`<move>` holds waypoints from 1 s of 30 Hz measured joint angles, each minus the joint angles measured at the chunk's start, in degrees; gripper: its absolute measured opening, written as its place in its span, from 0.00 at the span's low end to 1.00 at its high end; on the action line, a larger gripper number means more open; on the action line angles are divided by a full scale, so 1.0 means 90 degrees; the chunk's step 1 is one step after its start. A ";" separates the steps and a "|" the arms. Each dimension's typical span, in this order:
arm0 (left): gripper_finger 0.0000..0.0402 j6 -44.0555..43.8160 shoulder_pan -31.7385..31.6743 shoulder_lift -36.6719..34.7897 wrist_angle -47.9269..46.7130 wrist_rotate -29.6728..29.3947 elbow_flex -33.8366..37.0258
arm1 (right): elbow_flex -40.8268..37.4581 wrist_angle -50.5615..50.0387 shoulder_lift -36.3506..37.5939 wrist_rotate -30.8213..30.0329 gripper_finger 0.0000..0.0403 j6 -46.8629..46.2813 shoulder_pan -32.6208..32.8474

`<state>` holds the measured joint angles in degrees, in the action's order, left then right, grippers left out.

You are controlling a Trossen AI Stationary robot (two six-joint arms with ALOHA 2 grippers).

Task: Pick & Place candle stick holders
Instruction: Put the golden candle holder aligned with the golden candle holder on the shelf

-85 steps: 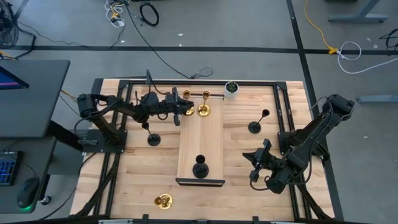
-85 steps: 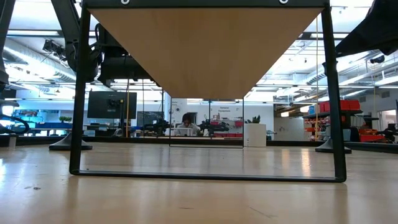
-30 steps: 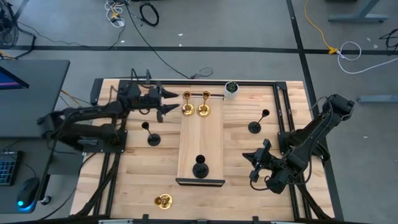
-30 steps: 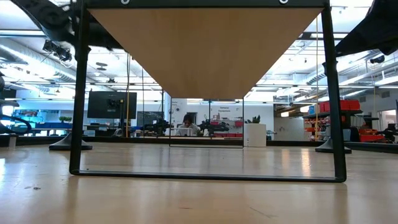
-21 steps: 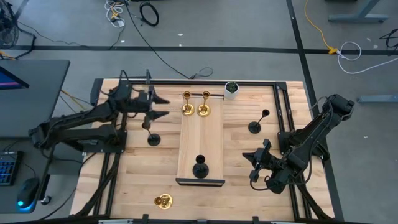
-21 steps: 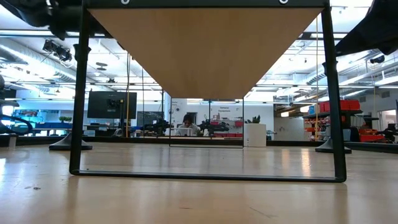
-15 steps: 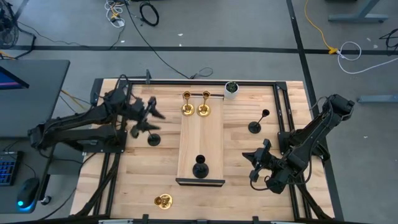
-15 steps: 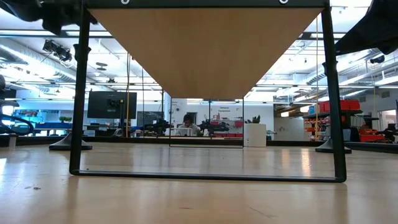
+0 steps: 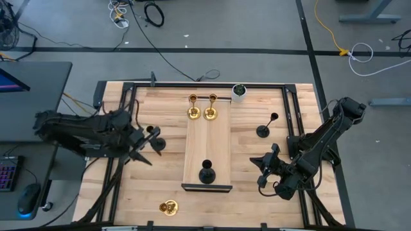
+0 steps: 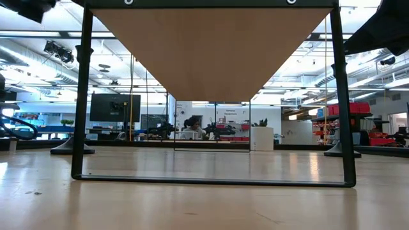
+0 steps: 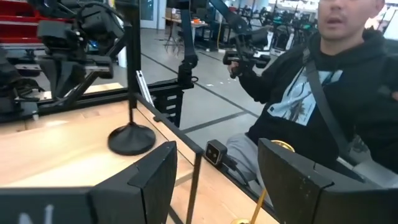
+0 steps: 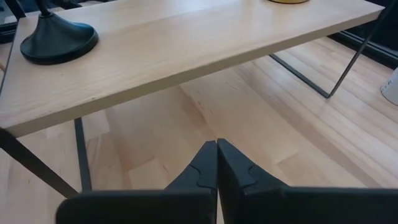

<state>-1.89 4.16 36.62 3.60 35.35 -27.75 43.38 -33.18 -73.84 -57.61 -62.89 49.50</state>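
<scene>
We're seeing the left gripper [image 9: 142, 149] swinging back from the far end of the shelf [image 9: 207, 151], where it was sitting by the two gold holders [image 9: 201, 107] a few seconds ago. It's now raised over the left side of the table [image 9: 250, 160], fingers spread wide and holding nothing. We're reading that as the second gold one being placed and the arm lining up on its next pick.

Next target is likely the gold holder near the front edge. The base of the black holder [image 9: 156, 140] on the table left of the shelf is sitting just beside the open fingertips, toward the shelf, apart from them as far as we can tell. In the left wrist view the black holder [image 11: 130, 134] on the near end of the shelf is showing ahead, past the left finger [image 11: 149, 180], not between the fingers.

Rest of the set:
- another black holder [image 9: 206, 173] is standing on the near end of the shelf
- a third black one [image 9: 263, 129] is out on the table's right side
- a third gold holder [image 9: 168, 206] is down near the front edge

Right gripper [image 12: 216, 163] is parked at the right front, fingers pressed together, empty.
</scene>
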 joint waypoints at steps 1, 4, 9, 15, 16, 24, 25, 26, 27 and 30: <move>0.56 0.0005 0.0205 0.0010 0.0002 -0.0214 0.0007 | 0.0000 0.0020 0.0000 -0.0001 0.00 0.0000 0.0000; 0.56 0.0096 0.0814 0.0011 0.0046 -0.0774 0.0155 | 0.0000 0.0042 0.0000 -0.0001 0.00 0.0000 0.0000; 0.56 0.0087 0.1788 0.0013 0.0726 -0.1430 0.0568 | 0.0000 0.0050 0.0000 -0.0001 0.00 0.0000 0.0000; 0.56 0.0331 0.2827 0.0088 0.1417 -0.2552 0.0758 | 0.0000 0.0048 0.0000 -0.0001 0.00 0.0002 -0.0001; 0.56 0.0335 0.2948 0.0153 0.1454 -0.2873 0.0758 | 0.0000 0.0048 0.0000 -0.0001 0.00 0.0008 0.0000; 0.56 0.0287 0.3563 0.1051 0.2213 -0.3402 0.0767 | 0.0000 0.0073 0.0000 -0.0034 0.00 0.0142 -0.0001; 0.56 0.0286 0.3610 0.1147 0.2241 -0.3404 0.0767 | 0.0000 0.0075 0.0000 -0.0039 0.00 0.0163 0.0000; 0.56 0.0286 0.3646 0.1230 0.2281 -0.3404 0.0767 | 0.0000 0.0075 0.0000 -0.0044 0.00 0.0199 -0.0002; 0.56 0.0282 0.3670 0.1299 0.2338 -0.3407 0.0767 | 0.0000 0.0075 0.0000 -0.0045 0.00 0.0229 -0.0001; 0.56 0.0258 0.3683 0.1519 0.2643 -0.3455 0.0767 | 0.0000 0.0075 0.0000 -0.0043 0.00 0.0287 -0.0002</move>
<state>0.43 37.30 50.29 27.39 4.26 -20.84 43.38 -32.51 -73.84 -58.00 -60.31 49.47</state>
